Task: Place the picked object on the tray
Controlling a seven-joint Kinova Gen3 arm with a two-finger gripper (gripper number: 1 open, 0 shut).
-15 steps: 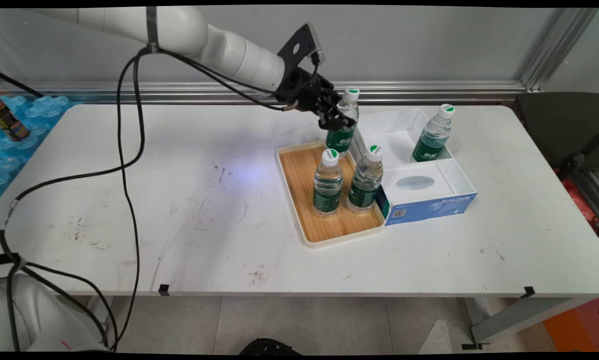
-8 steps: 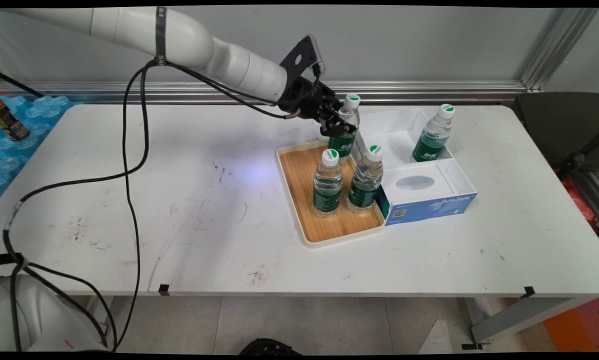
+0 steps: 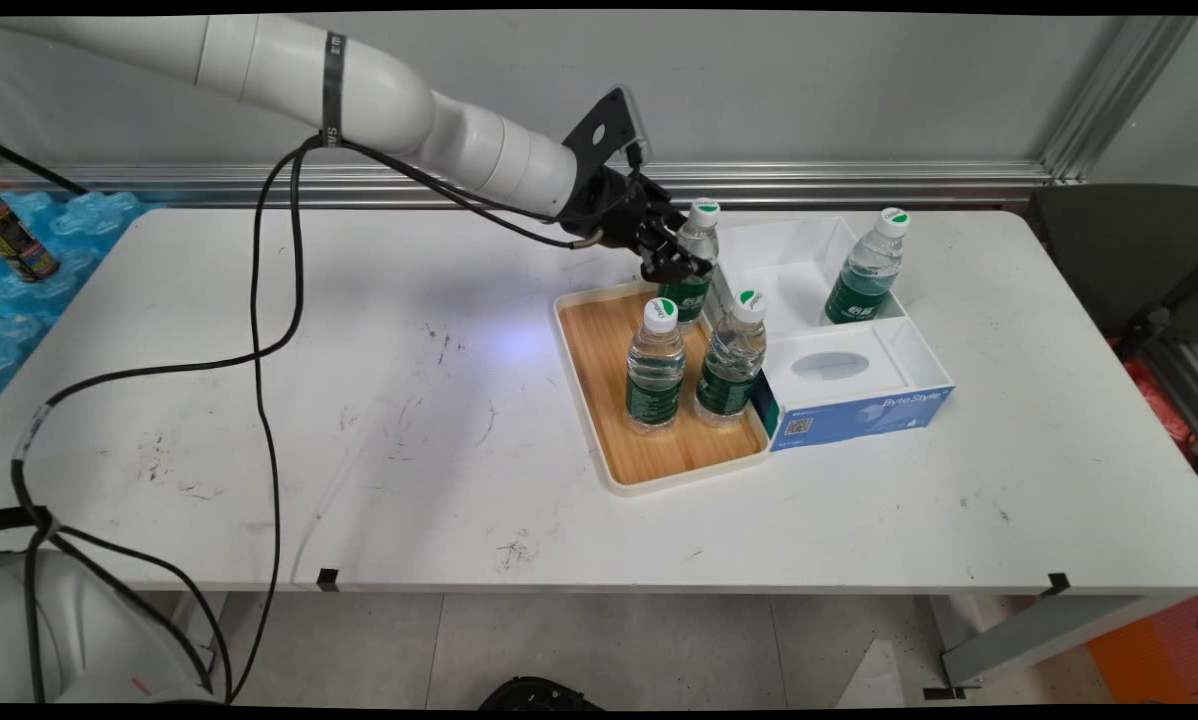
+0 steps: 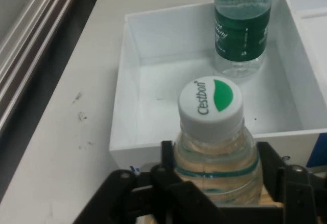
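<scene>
My gripper (image 3: 675, 262) is shut on the shoulder of a clear water bottle (image 3: 697, 240) with a green label and a white cap. It holds the bottle upright over the far end of the wooden tray (image 3: 599, 400). Whether the bottle's base touches the tray is hidden. Two like bottles (image 3: 655, 366) (image 3: 732, 358) stand side by side in the tray's middle. In the hand view the held bottle (image 4: 211, 106) fills the centre, with black fingers (image 4: 166, 155) pressed against both its sides. Beyond it lies the white open box (image 4: 134, 50) with another bottle (image 4: 242, 24) inside.
Right of the tray sit a white open box (image 3: 789, 235) holding one bottle (image 3: 865, 268) and a blue tissue box (image 3: 859, 415). Black cables (image 3: 259, 300) hang from the arm over the table's left half. Shrink-wrapped bottles (image 3: 69, 225) and a can (image 3: 17, 240) lie beyond the left edge.
The gripper has come down a little with the bottle in it, toward the tray's far end. The other bottles and the boxes have not moved.
</scene>
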